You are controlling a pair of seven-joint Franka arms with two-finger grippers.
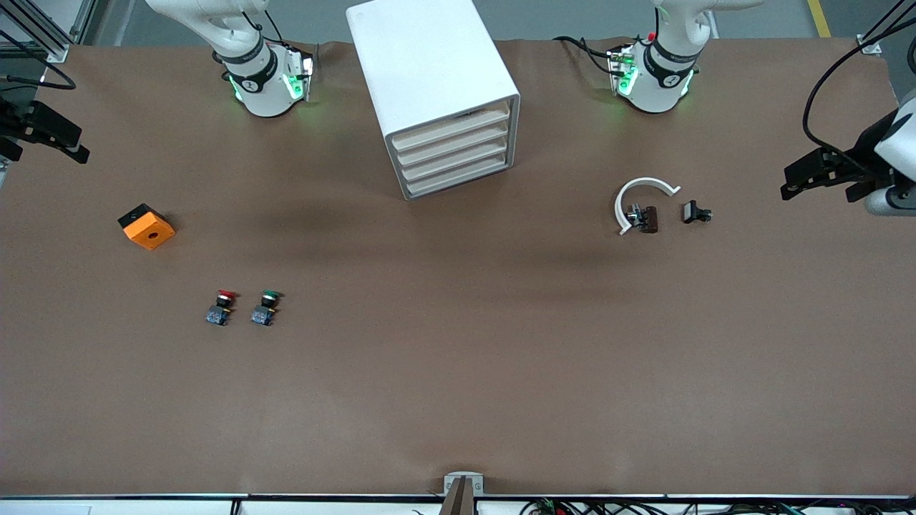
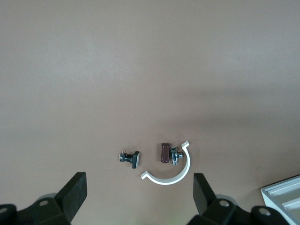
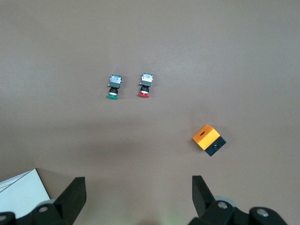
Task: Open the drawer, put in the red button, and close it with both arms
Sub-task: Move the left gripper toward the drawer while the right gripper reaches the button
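The white cabinet [image 1: 429,64] stands mid-table between the arm bases. Its uppermost drawer [image 1: 452,127] is closed flush, like the three below it. The red button [image 1: 223,307] [image 3: 145,85] lies on the brown table toward the right arm's end, beside a green-capped button [image 1: 266,307] [image 3: 114,86]. My right gripper [image 1: 54,136] [image 3: 138,197] hangs open and holds nothing, high over that end of the table. My left gripper [image 1: 819,179] [image 2: 139,194] hangs open and holds nothing over the left arm's end. Both are well away from the cabinet and the buttons.
An orange and black box [image 1: 147,226] [image 3: 209,139] sits near the right arm's end. Toward the left arm's end lie a white C-shaped clip [image 1: 639,192] [image 2: 180,173], a brown piece [image 1: 648,219] and a small black piece [image 1: 695,212] [image 2: 130,158].
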